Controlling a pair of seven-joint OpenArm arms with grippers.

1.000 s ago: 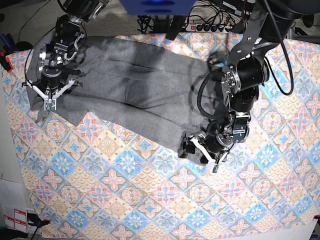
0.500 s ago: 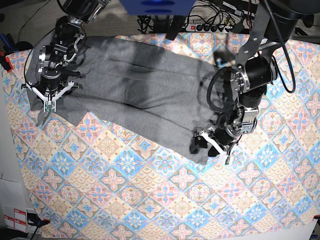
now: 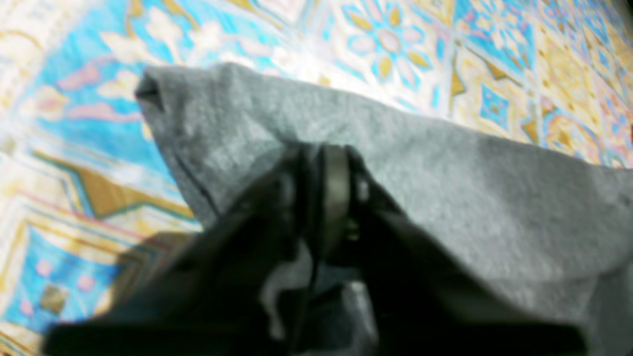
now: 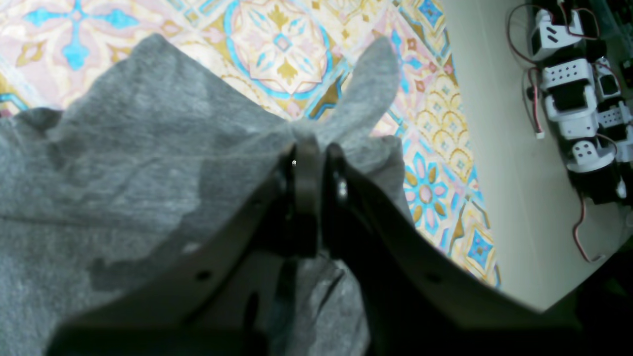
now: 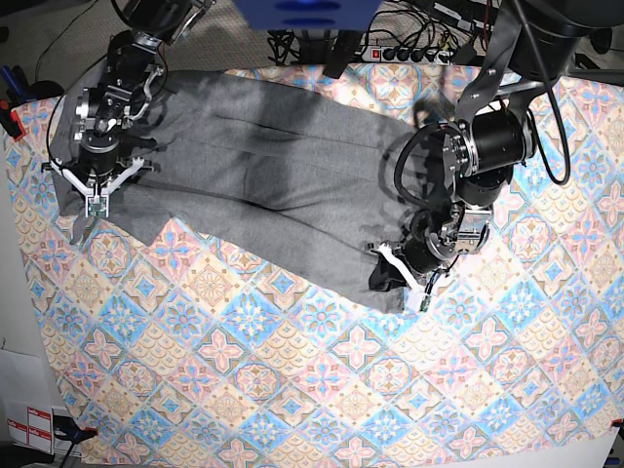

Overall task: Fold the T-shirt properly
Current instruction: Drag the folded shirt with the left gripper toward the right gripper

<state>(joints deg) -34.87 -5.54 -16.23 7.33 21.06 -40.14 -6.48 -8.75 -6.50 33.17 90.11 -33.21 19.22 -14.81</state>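
Patterned tablecloth [image 5: 292, 390] is carrying the T-shirt [image 5: 263, 166]; left gripper [image 5: 409, 283] and right gripper [image 5: 97, 190] are each pinching blurred, partly hidden fabric edges.

Grey T-shirt [image 5: 263, 185] — spread flat diag. across patterned cloth, creased mid, corners bunched

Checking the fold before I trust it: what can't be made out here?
- T-shirt white mark: not visible in any view.
- Left gripper: left wrist view is blurred; fabric layers pinched unclear.
- Right gripper: its body hides the cloth beneath.
- Base view: arms cover both shirt ends.
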